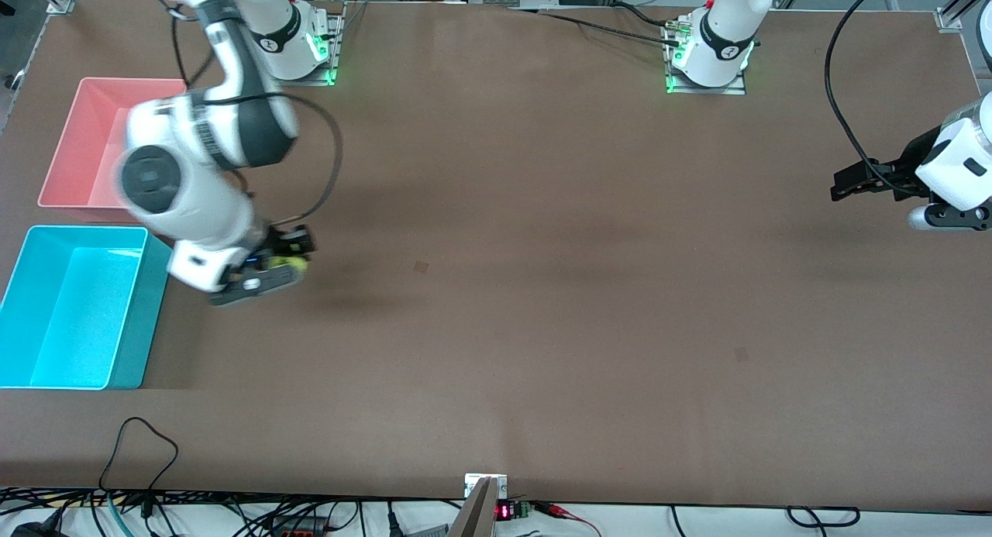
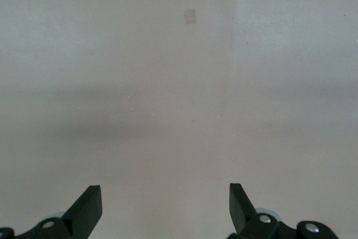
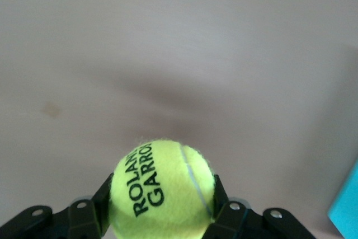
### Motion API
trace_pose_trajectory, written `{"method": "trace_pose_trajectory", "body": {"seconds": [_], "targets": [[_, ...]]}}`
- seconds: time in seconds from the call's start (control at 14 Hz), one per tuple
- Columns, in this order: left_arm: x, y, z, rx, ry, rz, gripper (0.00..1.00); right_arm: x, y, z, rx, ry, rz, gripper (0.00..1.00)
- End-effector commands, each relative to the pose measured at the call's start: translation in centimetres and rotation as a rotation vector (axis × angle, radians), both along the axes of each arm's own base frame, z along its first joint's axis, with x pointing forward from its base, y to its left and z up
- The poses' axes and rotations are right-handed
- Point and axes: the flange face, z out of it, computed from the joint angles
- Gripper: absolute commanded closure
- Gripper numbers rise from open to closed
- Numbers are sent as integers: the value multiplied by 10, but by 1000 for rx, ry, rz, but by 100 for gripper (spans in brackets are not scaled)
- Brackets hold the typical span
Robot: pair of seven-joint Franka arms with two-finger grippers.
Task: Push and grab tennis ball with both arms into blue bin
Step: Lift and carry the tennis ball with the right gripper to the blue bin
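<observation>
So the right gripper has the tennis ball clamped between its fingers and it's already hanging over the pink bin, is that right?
Not quite. The right gripper does have the tennis ball clamped between its fingers, but it is over bare table beside the blue bin, not over the pink bin. The front view shows this. The left gripper waits open at its own end of the table.

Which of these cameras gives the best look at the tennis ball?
The right wrist view: the tennis ball fills the foreground, lettering readable, clamped in the right gripper. The front view shows only a yellow-green sliver under that gripper, beside the blue bin. The left wrist view shows none of it.
</observation>
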Motion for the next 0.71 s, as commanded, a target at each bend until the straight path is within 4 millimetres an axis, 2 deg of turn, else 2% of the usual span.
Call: {"method": "trace_pose_trajectory", "body": {"seconds": [0.0, 0.21, 0.5, 0.64], "targets": [[-3, 1, 3, -2, 5, -3, 0, 2, -87, -3, -1, 29, -80, 100], [-3, 1, 3, -2, 7, -3, 0, 1, -168, -7, -38, 44, -157, 100], [-3, 1, 3, -2, 7, -3, 0, -14, -276, -19, -117, 68, -231, 100], [-3, 0, 4, -2, 7, -4, 0, -21, -306, -24, -165, 81, -235, 100]]}}
